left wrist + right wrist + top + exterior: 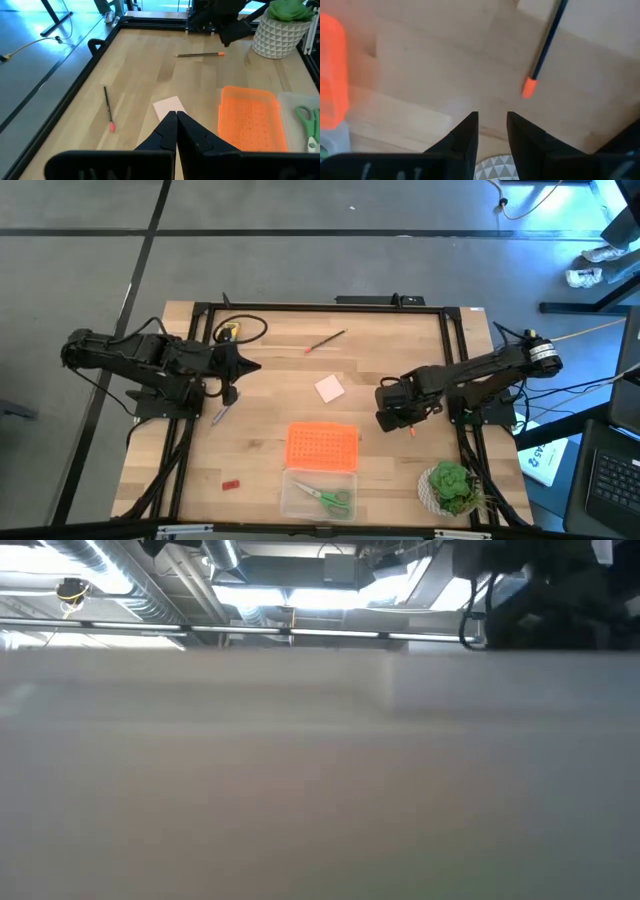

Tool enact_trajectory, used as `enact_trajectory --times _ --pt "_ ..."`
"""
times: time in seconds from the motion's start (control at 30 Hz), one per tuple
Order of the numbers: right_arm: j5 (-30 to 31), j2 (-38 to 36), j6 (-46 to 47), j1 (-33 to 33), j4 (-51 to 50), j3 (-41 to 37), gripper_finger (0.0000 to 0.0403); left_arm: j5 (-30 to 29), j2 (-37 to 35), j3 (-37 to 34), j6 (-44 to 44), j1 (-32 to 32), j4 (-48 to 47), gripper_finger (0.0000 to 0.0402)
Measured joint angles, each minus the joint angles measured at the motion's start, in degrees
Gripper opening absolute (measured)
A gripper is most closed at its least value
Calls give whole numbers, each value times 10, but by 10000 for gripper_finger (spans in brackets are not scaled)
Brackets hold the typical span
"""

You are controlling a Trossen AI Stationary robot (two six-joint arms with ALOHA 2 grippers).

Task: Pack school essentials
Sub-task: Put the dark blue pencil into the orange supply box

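Overhead, the light wooden bench (270, 450) carries both dark arms, one at each side. The left gripper (252, 366) sits at the left of the bench, its fingers pressed together and holding nothing; its wrist view shows the closed tips above the pink square pad (169, 106). The right gripper (392, 420) hangs low at the right of the bench with a narrow gap between its fingers (465, 132) and nothing between them. Just beyond those fingers lies a thin dark pencil with an orange-red tip (546, 47), flat on the wood and untouched.

The pink square pad (330, 388) lies near the middle of the bench, between the two grippers. A thin red-tipped pencil (326, 341) lies farther back, well apart from both arms. A bluish pen (220, 414) lies just beside the left arm's base. A tiny red block (231, 482) rests at the near left.

The orange perforated lid (322, 446) lies flat near the middle, just beyond the clear plastic box (296, 502), which holds the green-handled scissors (326, 498). A leafy green potted plant (448, 487) stands at the near right corner. The low view is blocked by a pale blurred surface.
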Motion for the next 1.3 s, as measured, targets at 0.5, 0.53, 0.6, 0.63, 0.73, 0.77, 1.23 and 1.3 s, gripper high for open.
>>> enact_trajectory --times 0.5,0.53,0.6,0.63,0.73,0.77,1.23,1.3 --pt "-15 0 -38 -7 30 -23 79 1 0 0 0 0 0 0" --pt "-15 0 -33 -7 26 -23 82 1 0 0 0 0 0 0" --pt "-15 0 -27 -7 10 -23 93 1 0 0 0 0 0 0" --pt "-16 0 -27 -7 6 -23 100 1 0 0 0 0 0 0" --pt "-19 0 -28 -7 4 -23 127 1 0 0 0 0 0 0" --pt "-19 0 -29 -7 4 -23 137 1 0 0 0 0 0 0" --pt "-24 1 -25 -7 35 -90 198 1 0 0 0 0 0 0" --pt "-24 1 -27 -7 36 -93 198 1 0 0 0 0 -1 0"
